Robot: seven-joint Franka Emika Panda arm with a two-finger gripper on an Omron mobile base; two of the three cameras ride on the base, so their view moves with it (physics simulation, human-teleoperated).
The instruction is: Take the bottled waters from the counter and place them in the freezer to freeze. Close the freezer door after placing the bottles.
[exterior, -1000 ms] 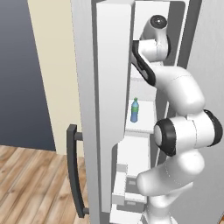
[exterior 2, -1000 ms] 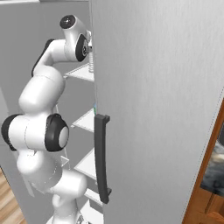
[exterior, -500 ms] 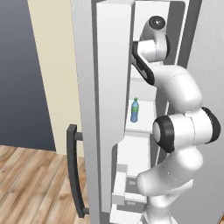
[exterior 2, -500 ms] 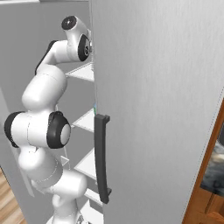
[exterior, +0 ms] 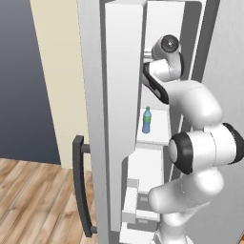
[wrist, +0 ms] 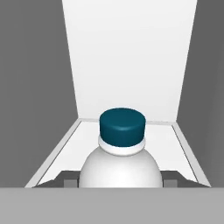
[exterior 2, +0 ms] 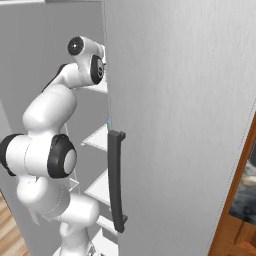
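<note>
The gripper (wrist: 120, 183) is clamped on a whitish bottle (wrist: 120, 168) with a dark cap, held upright just above the freezer's white shelf (wrist: 168, 131), probably the one above the blue-tinted bottle (exterior: 147, 120).

Open freezer (exterior: 157, 28), left base view: the freezer door (exterior: 121, 119) stands swung out at left, its bar handle (exterior: 81, 186) further left. A bottle (exterior: 147, 120) stands upright on an inner shelf (exterior: 159, 138), below the arm's wrist. Hand view: a second bottle (wrist: 121, 162) sits between the fingers (wrist: 65, 180), before an upper shelf (wrist: 175, 144).
</note>
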